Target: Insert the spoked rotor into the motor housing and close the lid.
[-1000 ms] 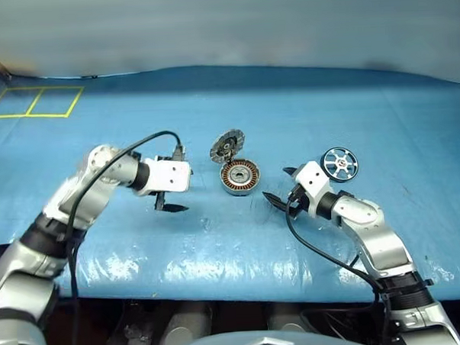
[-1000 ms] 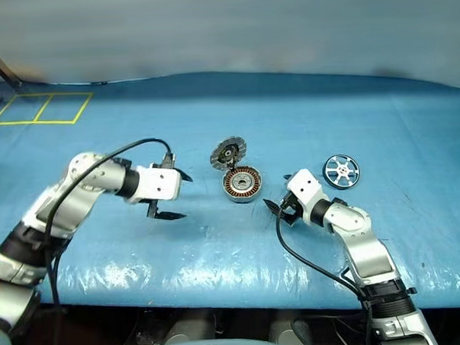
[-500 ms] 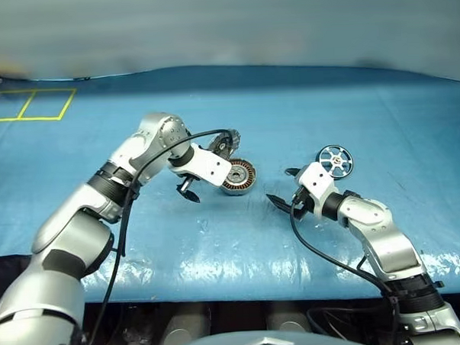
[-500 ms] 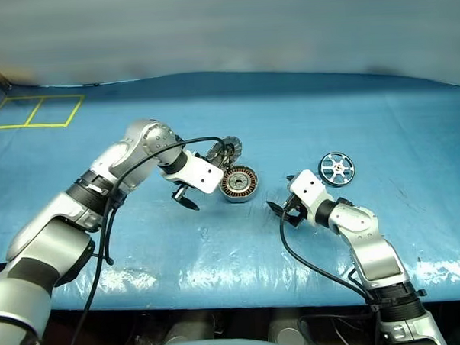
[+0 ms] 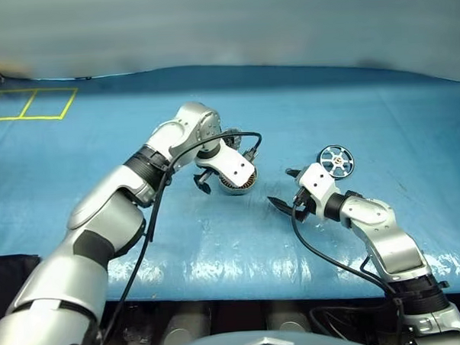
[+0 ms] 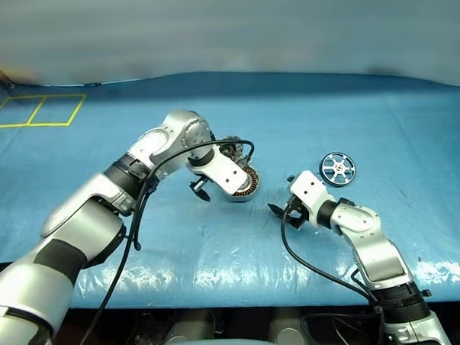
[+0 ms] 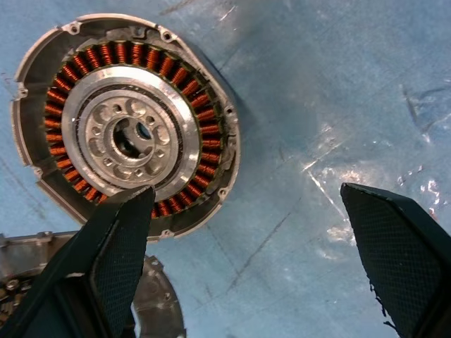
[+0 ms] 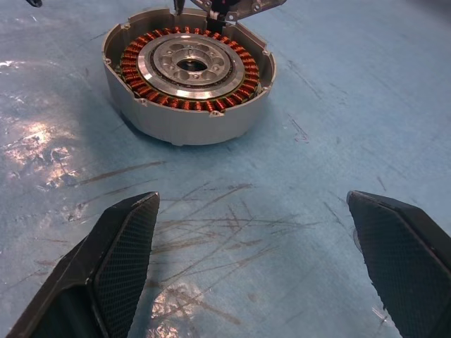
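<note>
text: none legible | labels/brands/numbers: none legible | signs: yellow taped rectangle outline [image 5: 30, 104] on blue table cover [image 5: 350, 121], upper left of frame, no lettering

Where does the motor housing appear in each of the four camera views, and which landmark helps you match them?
Left eye view: motor housing mid-table, partly behind the left gripper.
Right eye view: centre, again beside that gripper.
Left wrist view: upper left, seen from above.
Right wrist view: top centre, seen from the side.
Shared landmark: its ring of copper windings.
</note>
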`<state>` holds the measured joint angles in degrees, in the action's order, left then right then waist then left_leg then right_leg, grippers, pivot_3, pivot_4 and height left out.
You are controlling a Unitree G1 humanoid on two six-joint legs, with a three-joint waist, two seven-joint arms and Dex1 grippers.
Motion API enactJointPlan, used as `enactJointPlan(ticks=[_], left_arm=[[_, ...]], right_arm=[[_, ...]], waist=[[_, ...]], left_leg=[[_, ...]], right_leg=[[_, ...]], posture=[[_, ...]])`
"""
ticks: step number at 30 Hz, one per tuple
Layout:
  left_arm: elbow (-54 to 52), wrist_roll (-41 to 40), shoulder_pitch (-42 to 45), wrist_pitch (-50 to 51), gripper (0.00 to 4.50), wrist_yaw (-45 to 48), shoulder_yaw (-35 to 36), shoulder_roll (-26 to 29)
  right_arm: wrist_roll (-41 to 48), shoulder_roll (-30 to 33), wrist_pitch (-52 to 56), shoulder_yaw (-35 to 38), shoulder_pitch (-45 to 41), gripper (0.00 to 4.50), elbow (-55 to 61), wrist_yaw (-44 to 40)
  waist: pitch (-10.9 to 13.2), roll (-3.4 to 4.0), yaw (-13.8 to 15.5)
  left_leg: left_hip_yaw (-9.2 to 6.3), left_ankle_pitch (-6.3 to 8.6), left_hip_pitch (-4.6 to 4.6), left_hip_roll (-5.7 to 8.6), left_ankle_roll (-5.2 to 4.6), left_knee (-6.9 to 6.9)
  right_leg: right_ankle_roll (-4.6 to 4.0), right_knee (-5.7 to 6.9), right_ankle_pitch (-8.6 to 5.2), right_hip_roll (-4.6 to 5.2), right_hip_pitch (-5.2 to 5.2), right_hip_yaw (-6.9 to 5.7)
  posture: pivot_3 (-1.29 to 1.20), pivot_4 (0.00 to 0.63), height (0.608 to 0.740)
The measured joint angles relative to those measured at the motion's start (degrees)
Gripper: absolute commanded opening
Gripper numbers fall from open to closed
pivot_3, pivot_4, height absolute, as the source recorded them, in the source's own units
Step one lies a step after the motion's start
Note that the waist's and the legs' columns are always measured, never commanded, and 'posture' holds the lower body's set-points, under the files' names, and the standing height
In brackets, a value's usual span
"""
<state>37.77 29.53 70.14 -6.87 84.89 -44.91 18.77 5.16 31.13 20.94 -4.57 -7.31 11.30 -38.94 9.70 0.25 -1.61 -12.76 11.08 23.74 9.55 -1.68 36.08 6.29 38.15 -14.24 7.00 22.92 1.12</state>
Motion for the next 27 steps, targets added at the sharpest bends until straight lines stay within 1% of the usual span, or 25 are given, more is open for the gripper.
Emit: enactJointPlan(ticks=[5, 16, 22, 25, 27], left_arm=[[3.2, 2.1, 0.2, -1.9, 4.48, -1.0, -1.6, -2.9], [5.4, 5.4, -1.2, -4.5, 4.48, -2.2, -2.9, -4.9], [8.1, 6.1, -1.4, -4.8, 4.48, -4.2, -2.3, -6.5], [10.1, 6.4, -1.2, -5.8, 3.97, -5.5, -1.8, -7.2], [10.9, 6.4, -1.1, -6.5, 3.36, -5.7, -1.6, -7.3]], right_arm=[[0.0, 0.0, 0.6, -0.6, -0.1, 4.50, 0.3, 0.1], [0.0, 0.0, 0.8, -0.6, 1.0, 4.50, 1.7, 0.4], [-0.1, 0.0, 0.9, -0.6, 1.3, 4.50, 2.6, 1.0], [0.0, 0.0, 0.9, -0.7, 1.4, 4.50, 2.7, 1.3], [0.0, 0.0, 0.9, -0.7, 1.4, 4.50, 2.8, 1.4]], waist=[[0.0, -0.01, -0.1], [0.0, -0.01, -0.3], [-0.1, -0.01, -0.1], [-0.1, -0.01, 0.1], [-0.1, 0.00, -0.1]], left_leg=[[0.00, -0.03, 0.03, 0.00, 0.04, 0.02], [0.02, -0.04, 0.00, 0.00, 0.07, 0.08], [0.01, 0.02, -0.11, 0.01, -0.05, 0.15], [0.02, 0.01, -0.17, 0.00, -0.06, 0.20], [0.05, 0.01, -0.17, -0.01, -0.07, 0.23]], right_leg=[[0.00, 0.02, 0.00, 0.00, 0.03, 0.00], [0.01, 0.06, 0.01, 0.00, 0.00, 0.01], [0.07, 0.06, 0.01, 0.00, -0.15, 0.00], [0.30, 0.06, -0.11, 0.00, -0.23, 0.00], [0.33, 0.06, -0.12, -0.01, -0.23, 0.00]], posture=[[0.00, 0.150, 0.740], [0.00, 0.150, 0.740], [0.00, 0.150, 0.740], [0.00, 0.150, 0.740], [0.00, 0.150, 0.740]])
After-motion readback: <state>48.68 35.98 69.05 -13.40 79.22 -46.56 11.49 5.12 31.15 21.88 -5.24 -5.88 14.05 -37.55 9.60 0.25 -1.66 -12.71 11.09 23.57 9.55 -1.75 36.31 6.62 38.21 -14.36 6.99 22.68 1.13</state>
